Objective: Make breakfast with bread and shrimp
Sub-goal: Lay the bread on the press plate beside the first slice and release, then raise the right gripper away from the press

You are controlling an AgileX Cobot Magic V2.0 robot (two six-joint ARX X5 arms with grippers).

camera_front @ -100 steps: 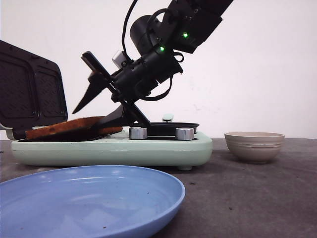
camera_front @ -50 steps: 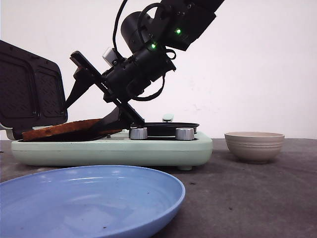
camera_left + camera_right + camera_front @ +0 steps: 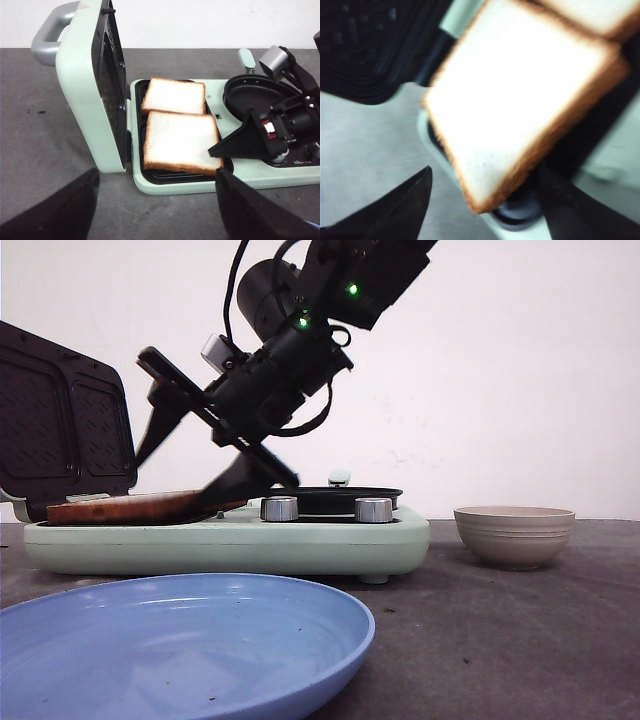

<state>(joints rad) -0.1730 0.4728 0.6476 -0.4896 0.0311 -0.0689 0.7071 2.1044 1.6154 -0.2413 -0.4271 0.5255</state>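
Since a moment ago the bread [image 3: 181, 142] has dropped flat into the sandwich maker [image 3: 165, 184]; right gripper [image 3: 196, 455] above it, jaws apart, empty.

My dark grey table [image 3: 520, 640]
Sandwich maker [image 3: 230, 540] sits under my right gripper [image 3: 190, 455]; blue plate [image 3: 180, 645] nearer, beige bowl [image 3: 514, 535] to its right.

bread [image 3: 180, 142]: soft, matt white crumb, rough brown crust
plate [image 3: 180, 640]: glossy blue plastic
knobs [image 3: 279, 508]: shiny metal
tabletop [image 3: 520, 640]: matt, rough grey
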